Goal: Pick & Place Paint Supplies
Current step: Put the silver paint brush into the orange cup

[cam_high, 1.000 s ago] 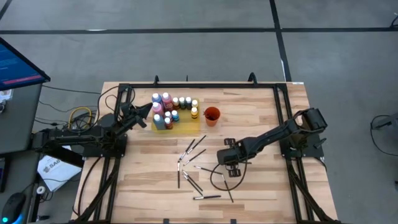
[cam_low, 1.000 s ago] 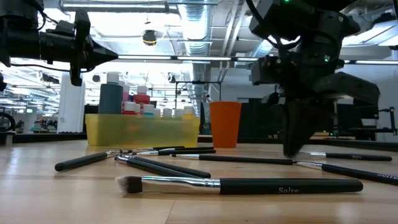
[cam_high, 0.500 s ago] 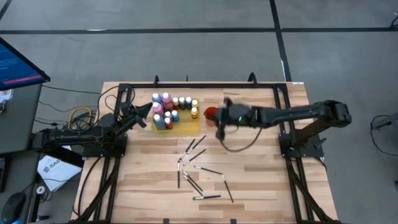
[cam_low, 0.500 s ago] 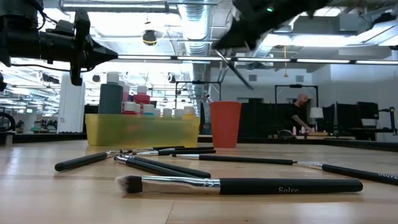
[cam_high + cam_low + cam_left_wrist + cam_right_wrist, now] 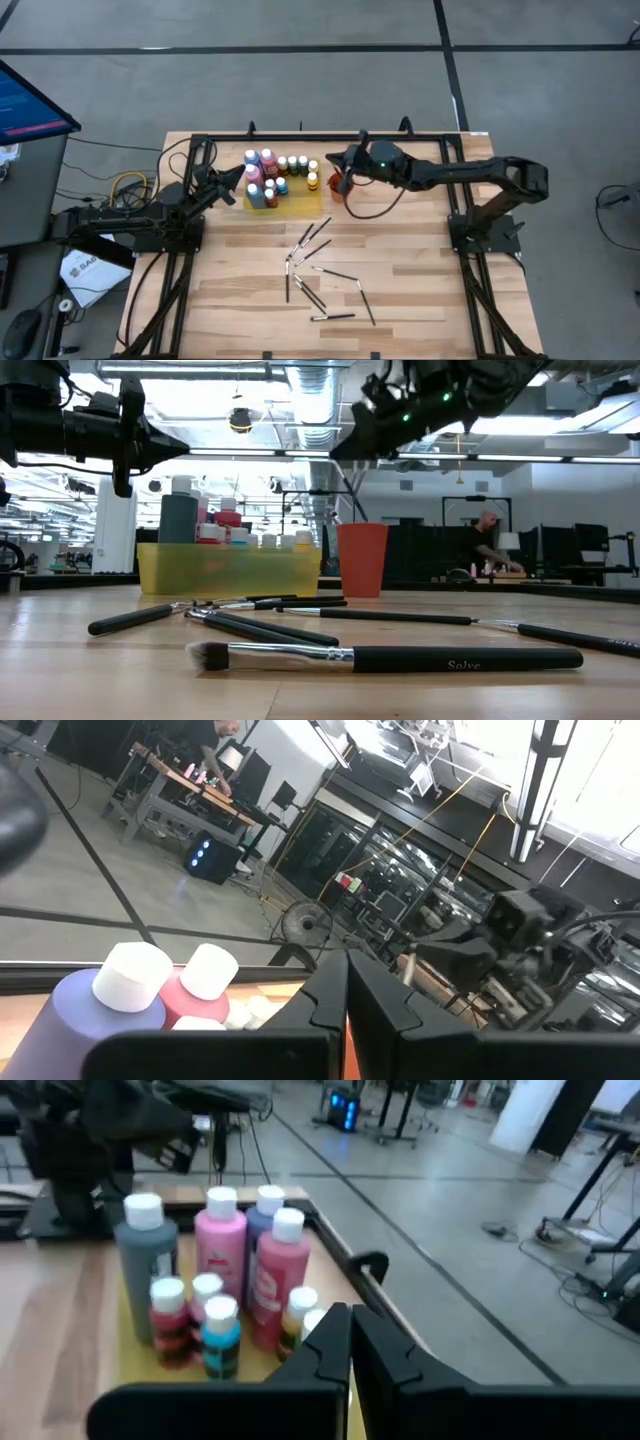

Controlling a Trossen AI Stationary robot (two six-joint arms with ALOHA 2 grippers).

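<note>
Above the orange cup, right claw holds a brush steeply tilted.

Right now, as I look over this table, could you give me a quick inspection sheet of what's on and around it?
Surface: wooden table, dark frame round its edges.
Job's things: paint bottles standing together in a yellow bin; brushes scattered loose over the middle of the table.
Also the job's: an orange cup beside the bin.
Grippers: right gripper above the cup, shut on a brush that points down toward the cup; left gripper shut, empty, at the bottles' outer side.
Cables: a black cable hangs from the right arm; a yellow coil lies off the table's left side.
Surroundings: a person at a far bench; a screen to the left.
</note>
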